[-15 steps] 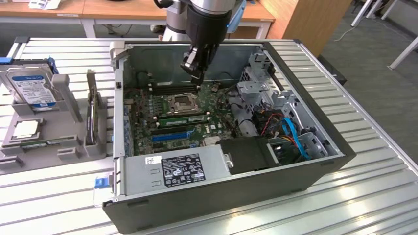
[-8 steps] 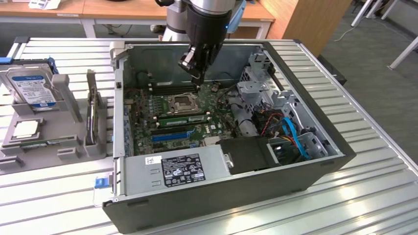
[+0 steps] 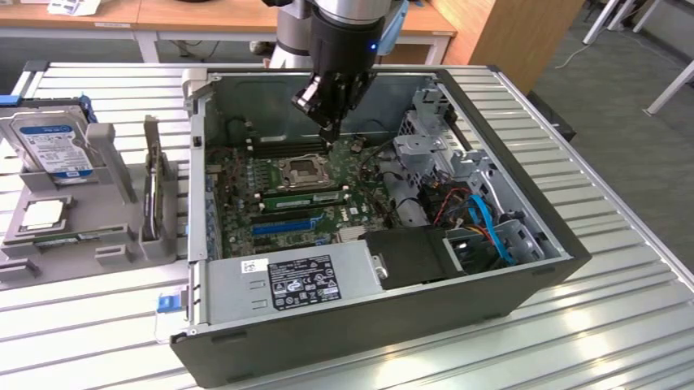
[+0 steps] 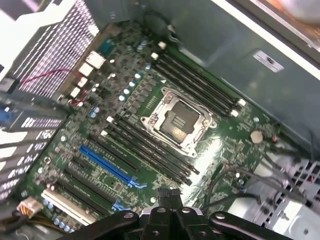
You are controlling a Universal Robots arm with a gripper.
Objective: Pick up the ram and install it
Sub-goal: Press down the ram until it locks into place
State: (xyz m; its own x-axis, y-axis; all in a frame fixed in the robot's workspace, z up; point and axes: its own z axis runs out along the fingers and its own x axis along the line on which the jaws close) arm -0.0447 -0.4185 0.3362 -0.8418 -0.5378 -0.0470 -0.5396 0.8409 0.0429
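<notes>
Ram, long thin green stick, lying along motherboard slot beside socket

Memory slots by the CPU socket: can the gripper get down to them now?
Probably yes. The case is open, the gripper hangs over the motherboard near the memory slots, and nothing covers them. Drive cage and cables sit off to the exterior view's right.

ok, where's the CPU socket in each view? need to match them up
Exterior view: CPU socket sits mid-motherboard in the open case, just in front of the gripper.
Wrist view: CPU socket lies between the two banks of black slots.
Shared landmark: the blue slot, on the far side of one bank from the socket.
</notes>
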